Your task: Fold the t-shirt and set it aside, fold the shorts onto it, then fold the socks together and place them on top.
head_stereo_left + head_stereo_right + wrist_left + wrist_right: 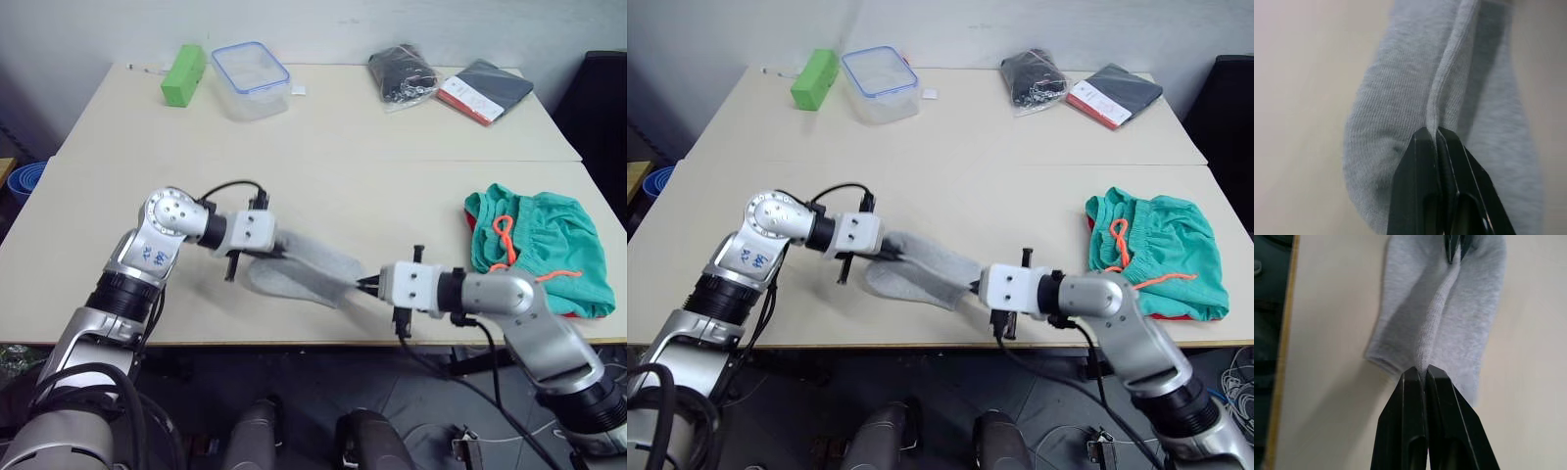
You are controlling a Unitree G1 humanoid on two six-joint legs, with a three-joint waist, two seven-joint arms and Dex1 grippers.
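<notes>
The light-grey socks (304, 264) lie stretched near the table's front edge, held at both ends. My left gripper (278, 252) is shut on the socks' left end, pinching a raised fold of knit (1442, 98). At the right end my right gripper (364, 285) is shut on the socks (1440, 318) too. The teal-green shorts (544, 250) with their orange drawstring (506, 235) lie bunched at the right edge. They rest on the red t-shirt (1164, 315), of which a thin red edge shows beneath them.
At the back of the table (392, 166) stand a green box (183, 74) and a transparent blue-rimmed container (251, 78). A black bagged bundle (402, 74) and a dark flat packet with a red edge (485, 91) lie back right.
</notes>
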